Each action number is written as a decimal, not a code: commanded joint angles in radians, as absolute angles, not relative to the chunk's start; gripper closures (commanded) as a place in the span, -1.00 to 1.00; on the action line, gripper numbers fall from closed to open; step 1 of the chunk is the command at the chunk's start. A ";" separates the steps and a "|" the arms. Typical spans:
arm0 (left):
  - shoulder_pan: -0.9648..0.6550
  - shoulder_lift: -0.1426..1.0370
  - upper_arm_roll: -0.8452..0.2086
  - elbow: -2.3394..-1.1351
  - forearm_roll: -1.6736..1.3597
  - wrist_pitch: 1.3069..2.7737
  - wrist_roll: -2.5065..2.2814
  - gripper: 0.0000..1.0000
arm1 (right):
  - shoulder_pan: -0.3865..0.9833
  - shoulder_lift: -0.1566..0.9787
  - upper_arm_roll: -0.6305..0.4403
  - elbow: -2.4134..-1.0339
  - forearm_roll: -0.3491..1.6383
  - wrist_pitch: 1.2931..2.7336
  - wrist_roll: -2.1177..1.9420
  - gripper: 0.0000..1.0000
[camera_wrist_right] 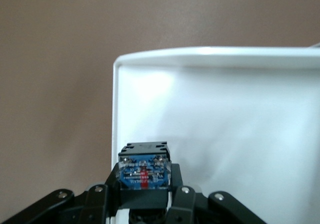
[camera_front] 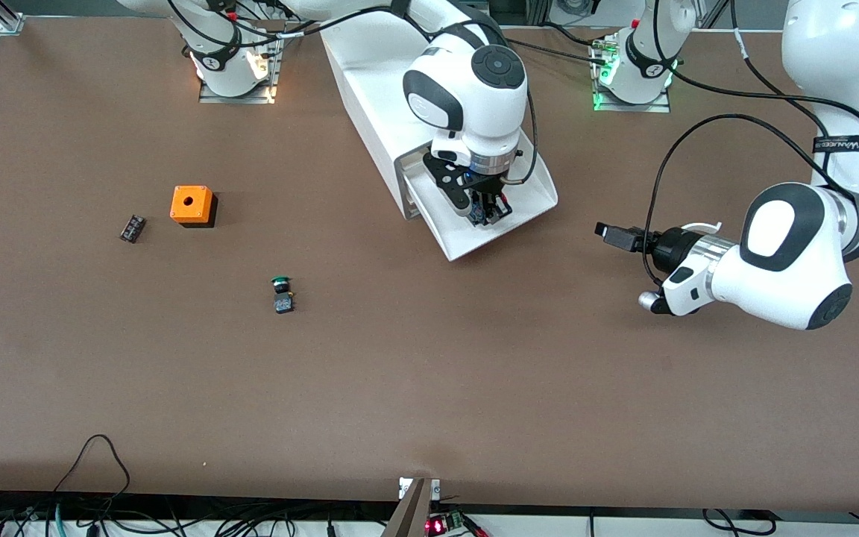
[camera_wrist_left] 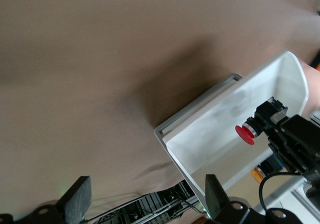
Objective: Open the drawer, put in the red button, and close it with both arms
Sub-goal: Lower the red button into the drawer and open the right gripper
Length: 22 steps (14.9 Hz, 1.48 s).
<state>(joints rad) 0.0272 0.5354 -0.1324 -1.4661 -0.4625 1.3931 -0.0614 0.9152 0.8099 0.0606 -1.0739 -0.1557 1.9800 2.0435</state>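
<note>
1. Front view. Landmark: the drawer (camera_front: 530, 195), pulled out of its white cabinet (camera_front: 370, 89) and open.
   - Our right gripper (camera_front: 491, 209) hangs over the drawer tray, clenched on the red button (camera_front: 480, 215), which sits just above the tray floor.
   - Our left gripper (camera_front: 612, 233) waits over bare table (camera_front: 474, 388) toward the left arm's end from the drawer, released and holding nothing.
   - Toward the right arm's end from the drawer, well apart: a green button (camera_front: 281, 294) nearer the camera than the drawer, an orange box (camera_front: 192, 205), a small dark block (camera_front: 132, 228).

2. Left wrist view. The left fingers (camera_wrist_left: 77, 198) stand spread. The drawer (camera_wrist_left: 210, 134) shows from the side; the red button (camera_wrist_left: 246, 134), cap sideways, is gripped by the right gripper (camera_wrist_left: 280, 129) inside the tray walls.

3. Right wrist view. The right fingers (camera_wrist_right: 182, 196) clamp the dark body of the red button (camera_wrist_right: 144, 171), bluish contacts up, with the white tray (camera_wrist_right: 225, 114) beneath and its rim near.

4. Step in hand, as we judge it: placing the button. We advise lowering until it nearly rests on the floor, keeping clear of the rim, then releasing gently so it does not roll out. Lift straight up before both arms close the drawer.
</note>
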 commanded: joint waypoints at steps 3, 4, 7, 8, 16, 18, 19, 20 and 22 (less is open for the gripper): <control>-0.076 0.534 -0.135 -1.372 -0.261 1.376 -0.329 -1.00 | 0.939 0.804 0.051 -1.140 -0.189 2.068 2.129 1.00; -0.124 0.534 -0.133 -1.347 -0.183 1.376 -0.381 -1.00 | 0.939 0.804 0.051 -1.144 -0.190 2.071 2.132 0.64; -0.172 0.534 -0.121 -1.280 -0.063 1.364 -0.445 -1.00 | 0.931 0.798 0.049 -1.137 -0.187 2.069 2.123 -1.00; -0.167 0.535 -0.117 -1.278 -0.063 1.361 -0.442 -1.00 | 0.925 0.790 0.046 -1.134 -0.184 2.066 2.123 -1.00; -0.158 0.546 -0.087 -1.297 -0.061 1.516 -0.463 -1.00 | 0.813 0.667 0.054 -1.109 -0.169 2.019 1.883 -1.00; -0.164 0.540 -0.100 -1.344 -0.087 1.600 -0.532 -1.00 | 0.769 0.651 0.049 -1.112 -0.123 1.985 1.751 -1.00; -0.178 0.540 -0.101 -1.354 -0.089 1.626 -0.579 -1.00 | 0.738 0.638 0.049 -1.114 -0.097 1.965 1.683 -1.00; -0.205 0.540 -0.106 -1.374 -0.089 1.659 -0.613 -1.00 | 0.703 0.626 0.049 -1.117 -0.080 1.938 1.613 -1.00; -0.239 0.529 -0.107 -1.429 -0.089 1.741 -0.656 -1.00 | 0.632 0.595 0.049 -1.134 -0.037 1.905 1.467 -1.00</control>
<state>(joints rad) -0.2002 0.5504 -0.1095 -1.3683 -0.0811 1.6682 -0.5993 0.6999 0.6446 0.0345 -1.0958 -0.0831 1.9351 1.6016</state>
